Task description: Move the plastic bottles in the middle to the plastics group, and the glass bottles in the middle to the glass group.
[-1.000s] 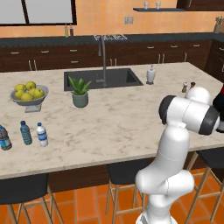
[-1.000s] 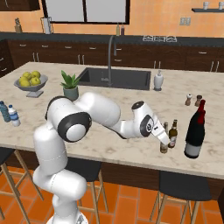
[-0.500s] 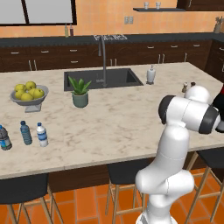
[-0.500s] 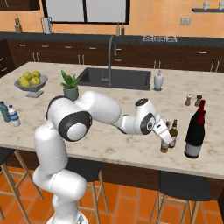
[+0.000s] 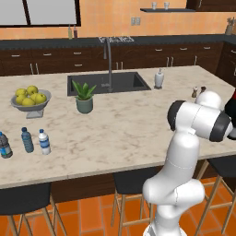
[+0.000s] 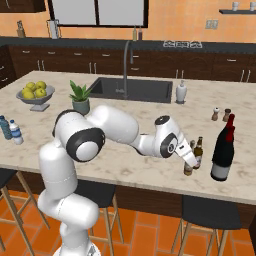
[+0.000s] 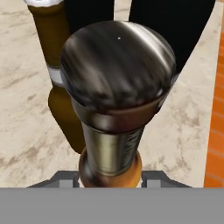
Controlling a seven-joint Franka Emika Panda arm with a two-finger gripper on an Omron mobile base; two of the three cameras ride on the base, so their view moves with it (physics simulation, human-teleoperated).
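Closing out glass half: gripper (image 6: pixel 189 159) at near bottle (image 6: pixel 188 165), jaw state unclear; other slim bottle (image 6: pixel 199 152) beside black bottles (image 6: pixel 222 150); plastics (image 5: pixel 44 142) grouped far left.

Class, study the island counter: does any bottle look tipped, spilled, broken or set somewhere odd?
Nothing looks spilled, tipped or broken. The amber bottle and the dark slim bottle stand upright beside the large black bottles, with the gripper at the amber one. Three small plastic bottles stand upright near the counter's far-left edge.
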